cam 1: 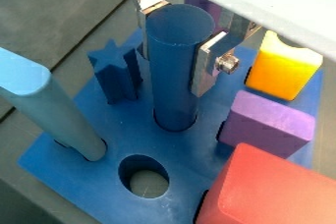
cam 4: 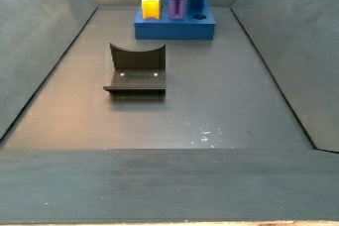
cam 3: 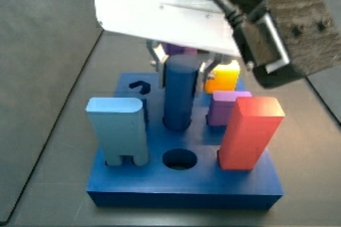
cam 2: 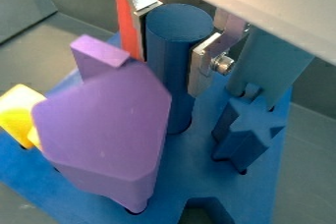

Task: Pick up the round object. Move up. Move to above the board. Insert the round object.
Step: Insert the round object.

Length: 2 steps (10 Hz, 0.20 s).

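The board (cam 3: 186,186) sat at the far end of the walled floor, crowded with pegs; the fixture (cam 4: 137,69) stood well apart from it on open floor. An empty round hole (cam 1: 144,176) showed near the board's edge. The round object (cam 1: 178,66) stood upright in the board, between a light-blue block (cam 3: 118,126) and a red block (cam 3: 249,131). The gripper (cam 1: 182,33) straddled its top, its silver fingers (cam 1: 207,63) close at either side; I could not tell whether they pressed it.

You've got the hand (cam 2: 168,33) at the round object (cam 2: 174,61), silver fingers (cam 2: 207,63) on both its sides, peg standing upright in the board (cam 2: 197,194). Purple post (cam 2: 102,130) fills the foreground; dark-blue star peg (cam 2: 250,128) beside.
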{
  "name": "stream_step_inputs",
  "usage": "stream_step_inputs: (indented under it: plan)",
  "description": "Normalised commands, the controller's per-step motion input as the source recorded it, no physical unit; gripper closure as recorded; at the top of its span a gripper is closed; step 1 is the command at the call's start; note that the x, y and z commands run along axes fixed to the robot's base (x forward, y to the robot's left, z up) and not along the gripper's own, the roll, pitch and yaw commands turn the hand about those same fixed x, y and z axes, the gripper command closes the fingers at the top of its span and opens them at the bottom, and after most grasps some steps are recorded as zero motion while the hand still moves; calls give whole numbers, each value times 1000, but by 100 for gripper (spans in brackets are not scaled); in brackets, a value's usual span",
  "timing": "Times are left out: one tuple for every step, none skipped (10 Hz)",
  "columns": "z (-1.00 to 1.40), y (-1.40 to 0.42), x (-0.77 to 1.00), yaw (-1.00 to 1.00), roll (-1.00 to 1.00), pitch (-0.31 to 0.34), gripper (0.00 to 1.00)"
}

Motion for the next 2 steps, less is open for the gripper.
stream_step_inputs:
  plan:
    - [0,83,0,-51,-70,-4,100]
    - [0,0,0,0,0,0,100]
